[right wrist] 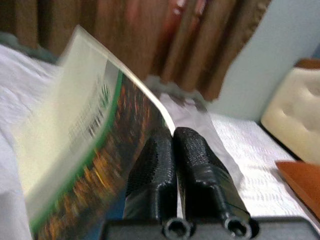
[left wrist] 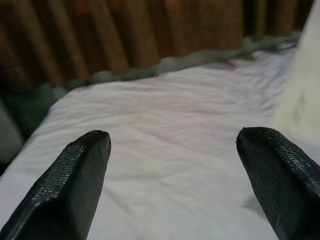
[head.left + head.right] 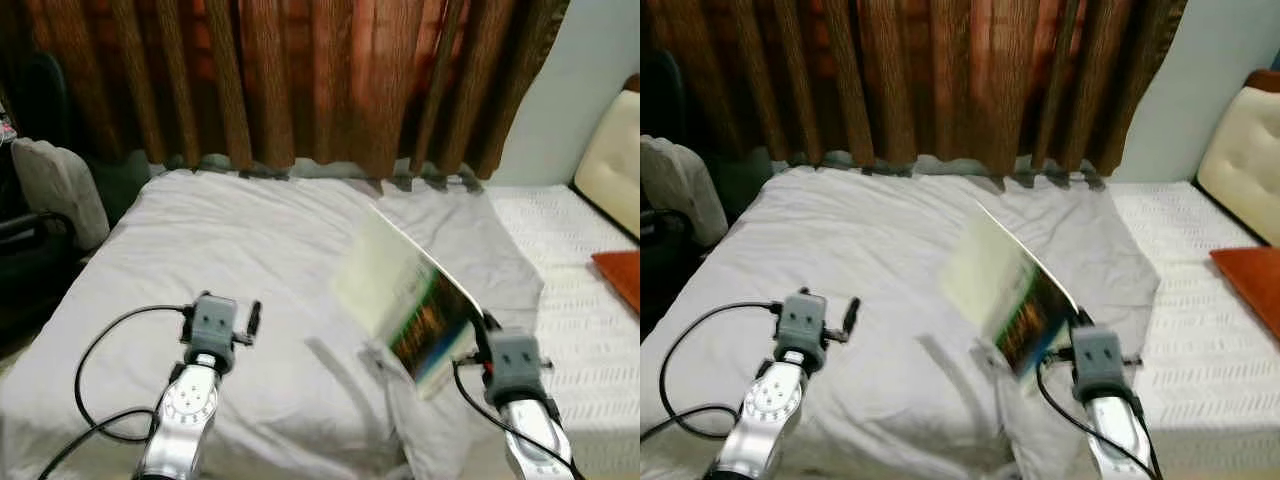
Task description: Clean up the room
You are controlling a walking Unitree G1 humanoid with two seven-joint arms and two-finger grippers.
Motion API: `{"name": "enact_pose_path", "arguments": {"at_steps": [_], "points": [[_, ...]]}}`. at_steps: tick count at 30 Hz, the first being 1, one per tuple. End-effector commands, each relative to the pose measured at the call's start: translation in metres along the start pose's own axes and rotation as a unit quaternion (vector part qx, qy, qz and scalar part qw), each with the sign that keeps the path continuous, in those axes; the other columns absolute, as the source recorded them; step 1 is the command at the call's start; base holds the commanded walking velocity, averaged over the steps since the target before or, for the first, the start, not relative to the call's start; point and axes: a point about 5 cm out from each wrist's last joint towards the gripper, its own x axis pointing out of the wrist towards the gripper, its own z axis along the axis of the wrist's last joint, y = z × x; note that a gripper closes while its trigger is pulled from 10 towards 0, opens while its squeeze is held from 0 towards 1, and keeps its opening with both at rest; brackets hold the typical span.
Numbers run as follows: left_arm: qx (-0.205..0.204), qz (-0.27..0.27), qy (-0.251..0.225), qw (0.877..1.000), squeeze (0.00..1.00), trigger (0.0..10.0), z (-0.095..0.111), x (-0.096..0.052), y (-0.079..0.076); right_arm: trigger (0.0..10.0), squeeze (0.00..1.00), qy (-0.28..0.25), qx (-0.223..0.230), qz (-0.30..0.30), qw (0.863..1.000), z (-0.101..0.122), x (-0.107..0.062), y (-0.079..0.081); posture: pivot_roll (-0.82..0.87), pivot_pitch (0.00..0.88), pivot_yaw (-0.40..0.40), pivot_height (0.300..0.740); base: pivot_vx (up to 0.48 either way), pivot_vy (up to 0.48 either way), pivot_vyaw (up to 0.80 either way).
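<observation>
Over the front right part of the bed, the right gripper holds a book by its lower corner, with the two black fingers pressed together on the cover. The book is lifted off the grey sheet and tilted, with the pale part of its cover on the left and the dark green and orange part nearer the gripper; its shadow falls on the sheet just under it. Toward the front left part of the bed, the left gripper hangs above the sheet with its fingers wide apart and nothing between them. Brown curtains hang behind the far edge of the bed, and an orange cushion lies at its right edge
</observation>
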Motion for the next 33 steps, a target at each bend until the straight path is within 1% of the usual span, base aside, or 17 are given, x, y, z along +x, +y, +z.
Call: {"name": "enact_pose_path", "arguments": {"at_steps": [1,5,8,12,18,21,22,25,29,30,32,33], "points": [[0.007,-0.001,0.005,1.0,0.0,10.0,-0.005,-0.008,0.006,0.0,0.0,-0.029,0.01,0.007,0.999,0.014,0.004,0.004,0.0,0.0,-0.047,0.74,0.311,-0.36,0.0],[0.006,-0.012,0.0,1.0,0.0,10.0,-0.005,-0.01,0.001,0.0,0.0,-0.029,0.01,0.012,0.999,0.014,0.003,0.004,-0.01,0.0,-0.05,0.74,0.311,-0.36,0.0],[0.009,-0.029,-0.023,0.999,0.0,10.0,0.002,-0.009,-0.013,0.0,0.0,-0.029,0.007,0.015,0.999,0.014,0.002,0.001,-0.02,0.0,-0.053,0.74,0.312,-0.361,0.0],[0.017,-0.033,-0.032,0.999,0.0,10.0,0.005,-0.01,-0.017,0.0,0.0,-0.029,0.008,0.021,0.999,0.014,0.002,0.001,-0.03,0.0,-0.055,0.74,0.308,-0.364,0.0],[0.02,-0.03,-0.03,0.999,0.0,10.0,0.005,-0.011,-0.019,0.0,0.0,-0.023,0.017,0.029,0.999,0.011,0.002,0.002,-0.02,0.0,-0.054,0.74,0.298,-0.373,0.0],[0.007,-0.017,-0.016,1.0,0.0,10.0,0.0,-0.012,-0.016,0.0,0.0,-0.015,0.03,0.039,0.999,0.009,0.003,0.003,-0.02,0.0,-0.056,0.74,0.265,-0.396,0.0],[-0.008,-0.004,-0.007,1.0,0.0,10.0,-0.003,-0.013,-0.011,0.0,0.0,-0.002,0.053,0.038,0.998,0.005,0.001,0.004,-0.02,0.0,-0.061,0.74,0.255,-0.401,0.0],[-0.018,0.004,-0.006,1.0,0.0,10.0,-0.004,-0.018,-0.006,0.0,0.0,0.018,0.07,0.034,0.997,-0.003,-0.008,0.003,-0.01,0.0,-0.07,0.74,0.257,-0.401,0.0],[-0.012,-0.022,-0.019,0.999,0.0,10.0,0.0,-0.035,-0.009,0.0,0.0,0.061,0.069,0.04,0.995,-0.021,-0.037,0.004,0.0,0.0,-0.078,0.74,0.263,-0.399,0.0],[-0.013,-0.026,-0.022,0.999,0.0,10.0,0.002,-0.038,-0.011,0.0,0.0,0.069,0.069,0.042,0.994,-0.024,-0.041,0.005,0.0,0.0,-0.077,0.74,0.266,-0.398,0.0],[-0.013,-0.027,-0.023,0.999,0.0,10.0,0.003,-0.039,-0.011,0.0,0.0,0.073,0.068,0.044,0.994,-0.025,-0.043,0.005,0.0,0.0,-0.077,0.74,0.266,-0.394,0.0],[-0.013,-0.03,-0.025,0.999,0.0,10.0,0.005,-0.039,-0.015,0.0,0.0,0.075,0.073,0.043,0.994,-0.027,-0.04,0.005,0.01,0.0,-0.074,0.74,0.266,-0.398,0.0]]}}
